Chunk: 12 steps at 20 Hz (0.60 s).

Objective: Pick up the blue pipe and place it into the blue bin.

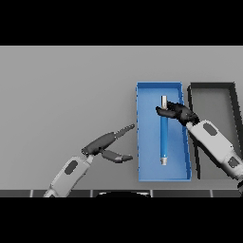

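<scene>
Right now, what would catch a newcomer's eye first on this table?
The bright blue rectangular bin right of centre stands out, with the long blue pipe with silver ends lying lengthwise in it. The right robot hand grips the pipe's far end; the left robot hand rests open beside the bin.

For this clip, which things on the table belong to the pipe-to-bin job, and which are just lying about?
Job: blue pipe, blue bin, right hand curled on the pipe.
Lying about: dark bin, left hand idle and open beside the blue bin.
</scene>
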Each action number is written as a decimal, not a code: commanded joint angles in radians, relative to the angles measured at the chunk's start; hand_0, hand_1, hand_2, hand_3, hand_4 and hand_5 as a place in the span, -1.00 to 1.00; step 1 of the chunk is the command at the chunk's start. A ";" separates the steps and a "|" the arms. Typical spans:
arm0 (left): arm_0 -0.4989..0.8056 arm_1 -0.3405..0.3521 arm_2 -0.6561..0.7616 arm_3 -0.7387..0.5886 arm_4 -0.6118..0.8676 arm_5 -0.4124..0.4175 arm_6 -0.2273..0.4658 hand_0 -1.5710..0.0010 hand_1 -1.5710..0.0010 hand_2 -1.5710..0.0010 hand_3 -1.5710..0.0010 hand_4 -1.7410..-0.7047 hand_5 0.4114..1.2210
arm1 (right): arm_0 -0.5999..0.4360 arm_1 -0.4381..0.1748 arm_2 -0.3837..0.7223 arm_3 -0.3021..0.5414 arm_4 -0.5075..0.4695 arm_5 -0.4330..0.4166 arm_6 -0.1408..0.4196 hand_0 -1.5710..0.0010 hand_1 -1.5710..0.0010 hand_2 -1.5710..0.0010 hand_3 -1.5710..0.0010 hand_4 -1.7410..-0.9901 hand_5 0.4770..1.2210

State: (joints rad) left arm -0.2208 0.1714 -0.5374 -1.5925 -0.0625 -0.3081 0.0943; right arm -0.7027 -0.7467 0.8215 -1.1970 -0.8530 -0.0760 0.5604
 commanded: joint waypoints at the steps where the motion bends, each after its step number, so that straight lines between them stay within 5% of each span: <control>1: -0.001 -0.004 0.002 0.006 0.000 0.002 -0.004 1.00 1.00 1.00 1.00 0.62 -0.90 | -0.005 0.007 0.006 0.010 0.011 0.009 -0.010 0.89 0.90 0.90 0.92 0.64 -0.15; 5: 0.003 -0.029 -0.010 0.007 -0.004 0.015 0.006 1.00 1.00 1.00 1.00 0.60 -0.88 | -0.002 0.007 0.011 0.017 0.028 -0.018 -0.009 0.95 0.96 0.96 0.97 0.65 -0.39; 12: -0.011 -0.015 0.009 0.017 0.013 0.002 0.010 1.00 1.00 1.00 1.00 0.58 -0.86 | 0.006 -0.010 -0.001 0.004 0.011 0.008 -0.031 0.99 0.99 0.99 0.99 0.63 -0.47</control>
State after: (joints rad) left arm -0.2324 0.1562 -0.5278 -1.5756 -0.0500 -0.3056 0.1065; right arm -0.6964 -0.7560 0.8206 -1.1930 -0.8417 -0.0678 0.5295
